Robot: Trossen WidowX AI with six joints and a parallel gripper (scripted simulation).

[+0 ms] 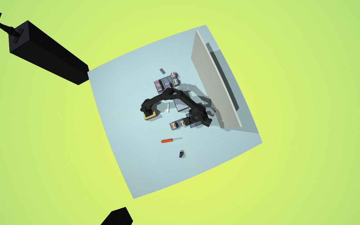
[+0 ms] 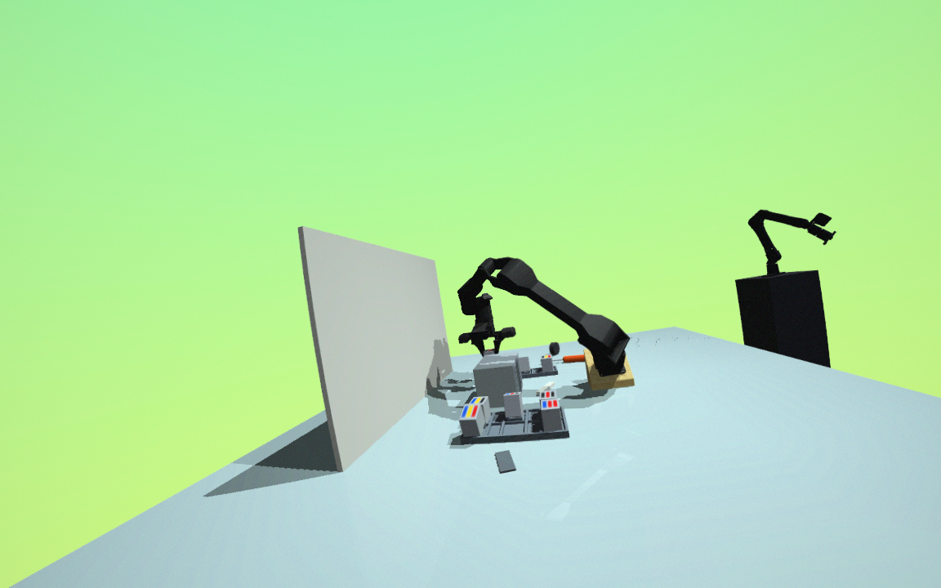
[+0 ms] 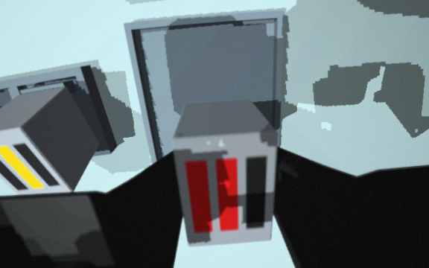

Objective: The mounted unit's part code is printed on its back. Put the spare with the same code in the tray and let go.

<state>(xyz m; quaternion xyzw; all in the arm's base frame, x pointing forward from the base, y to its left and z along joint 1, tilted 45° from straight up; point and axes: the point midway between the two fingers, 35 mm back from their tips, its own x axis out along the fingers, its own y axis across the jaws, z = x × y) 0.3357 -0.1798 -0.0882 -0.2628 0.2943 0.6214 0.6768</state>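
Grey, red-and-black-striped, our box-shaped spare point(image 3: 223, 190) sits clamped in the part-open black gripper point(image 1: 187, 121) point(image 2: 489, 350) point(image 3: 221, 152), stripes up. We likely carry it for lowering into the shallow grey tray point(image 1: 195, 124) point(image 3: 278, 74).

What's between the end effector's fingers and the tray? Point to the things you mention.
The gripped block point(image 2: 488, 351) point(image 3: 227, 193), striped red, red, black; the wrist view shows it overlapping the tray point(image 1: 195, 125) point(image 3: 214, 67).

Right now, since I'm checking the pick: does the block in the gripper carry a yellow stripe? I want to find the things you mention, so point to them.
No, the block point(image 3: 229, 193) in the gripper point(image 3: 221, 152) shows two red stripes and one black.
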